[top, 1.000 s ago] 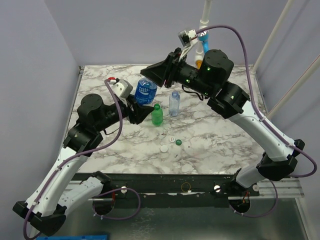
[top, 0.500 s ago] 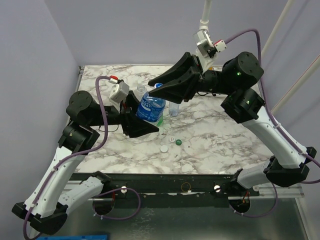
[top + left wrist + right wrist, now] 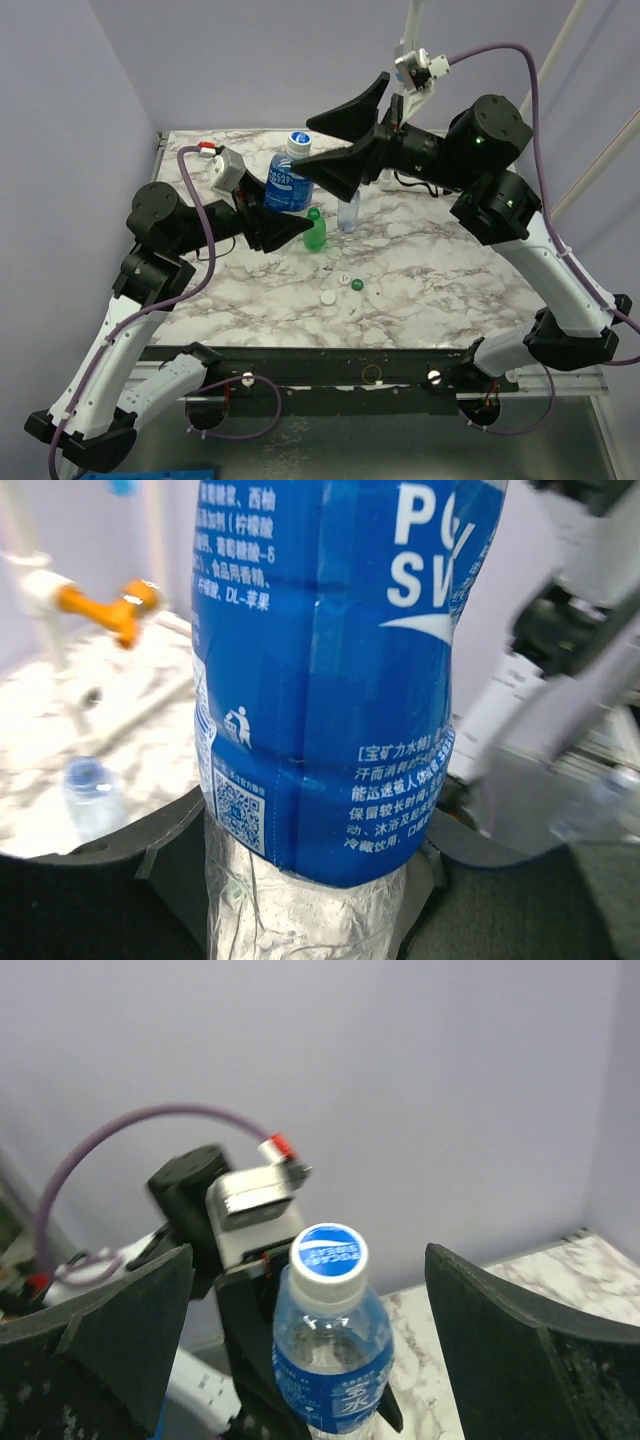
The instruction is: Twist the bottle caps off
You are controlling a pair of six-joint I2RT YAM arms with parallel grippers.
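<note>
- Marble-patterned table point(image 3: 440, 270) in a corner of lavender walls point(image 3: 200, 60), seen from above. I count three bottles. One blue-labelled bottle point(image 3: 289, 188) is raised over the back-left of the table. A green bottle point(image 3: 314, 232) and a small clear bottle point(image 3: 348, 210) stand near each other on the marble below it. Loose caps point(image 3: 356, 284) lie in a cluster nearer the front, apart from the bottles: one green and at least two white. The marble veining makes an exact count unsure.
- My left gripper point(image 3: 283, 207) pinches the blue-labelled bottle low on its body, cap end up. My right gripper point(image 3: 304, 140) is spread wide around the cap point(image 3: 300, 142). The green bottle stands just beside my left gripper, while bare marble lies open to the right and front.
- Left wrist view: the held bottle fills the middle. Its label is deep blue with large white letters, small Chinese print and a square code. Crinkled silver wrap point(image 3: 300, 920) covers the bottle's bottom end, between my dark jaws. Behind on the left, one orange valve point(image 3: 110, 605) sits on a white pipe point(image 3: 40, 580), and the small clear bottle stands on the marble.
- Right wrist view: my two dark fingers point(image 3: 110, 1340) frame the picture, with clear room between each and the bottle. The cap sits on the bottle's neck, white with a blue printed disc on top. Plain wall lies behind, along with one purple cable point(image 3: 130, 1125).
</note>
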